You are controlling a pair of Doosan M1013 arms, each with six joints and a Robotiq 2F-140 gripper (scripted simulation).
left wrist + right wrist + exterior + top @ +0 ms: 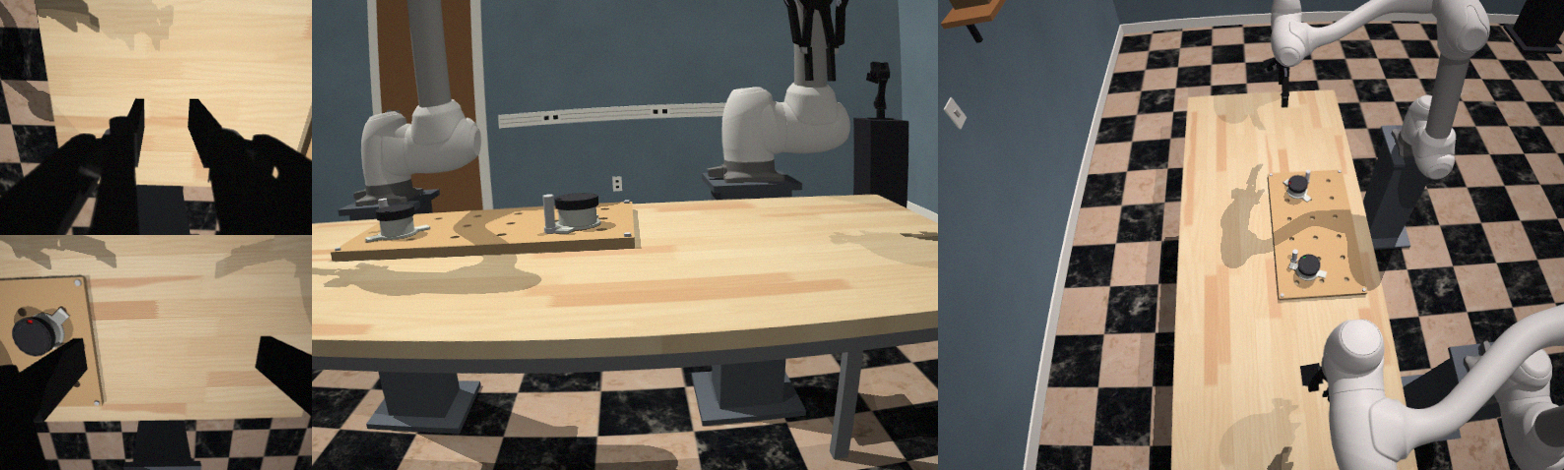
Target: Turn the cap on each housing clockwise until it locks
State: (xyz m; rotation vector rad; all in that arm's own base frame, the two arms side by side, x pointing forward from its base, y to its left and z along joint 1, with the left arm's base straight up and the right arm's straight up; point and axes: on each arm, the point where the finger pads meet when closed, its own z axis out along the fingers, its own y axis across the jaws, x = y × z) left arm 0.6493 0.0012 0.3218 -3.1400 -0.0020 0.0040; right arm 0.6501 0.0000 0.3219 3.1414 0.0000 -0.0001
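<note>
A black cap with a green mark (1308, 264) (576, 201) sits on a light grey housing (578, 217), upright at the board's near end in the top view. A black cap with a red mark (1297, 184) (395, 211) (34, 338) sits on the other grey housing (397, 227), upright at the far end. Neither cap is touched by a gripper. My left gripper (1311, 377) (820, 76) (166, 113) is partly open, empty, high above the table beyond the board's near end. My right gripper (1284, 103) (171, 352) is wide open and empty above the table's far end.
The drilled board (1280, 202) (464, 251) (49, 289) carries both housings. A grey upright pin (1294, 255) (548, 211) stands beside the near housing and another pin (1307, 175) beside the far one. The left arm reaches over the table's right edge in the top view.
</note>
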